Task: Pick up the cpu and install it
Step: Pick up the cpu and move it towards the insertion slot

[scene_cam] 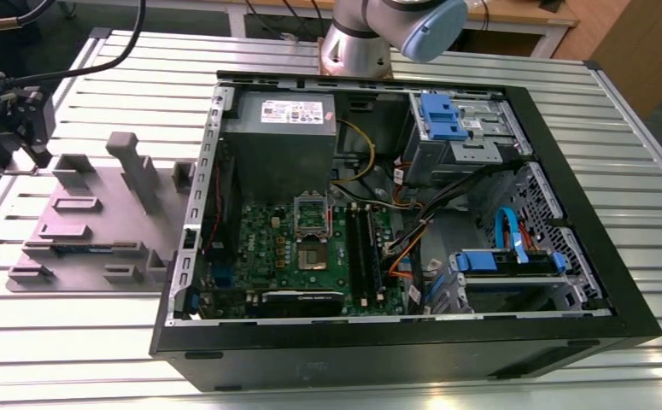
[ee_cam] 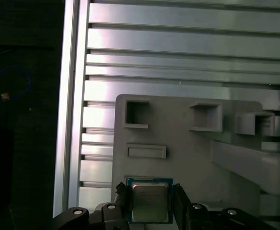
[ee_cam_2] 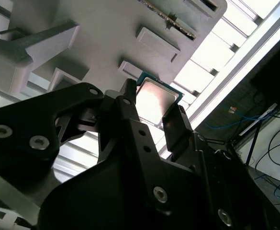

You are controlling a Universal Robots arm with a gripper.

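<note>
The cpu (ee_cam: 150, 201), a small square chip with a silvery top and a green rim, sits between my gripper's two black fingers (ee_cam: 121, 197). In both wrist views the gripper (ee_cam_2: 154, 101) is shut on the cpu's opposite edges, holding it over the edge of the grey fixture tray (ee_cam: 187, 148). In the exterior view the gripper (scene_cam: 34, 152) hangs at the exterior view's left, beside the tray (scene_cam: 91, 218) and well away from the open computer case (scene_cam: 399, 205). The motherboard's square socket (scene_cam: 311, 254) lies inside the case with its metal frame raised.
The tray carries upright grey holders (scene_cam: 137, 175) and a thin green memory stick (scene_cam: 85, 249). Inside the case are a grey power-supply box (scene_cam: 279, 128), cables (scene_cam: 445, 201) and blue drive brackets (scene_cam: 442, 115). The arm's base (scene_cam: 360, 43) stands behind the case on the ribbed metal table (scene_cam: 68, 342).
</note>
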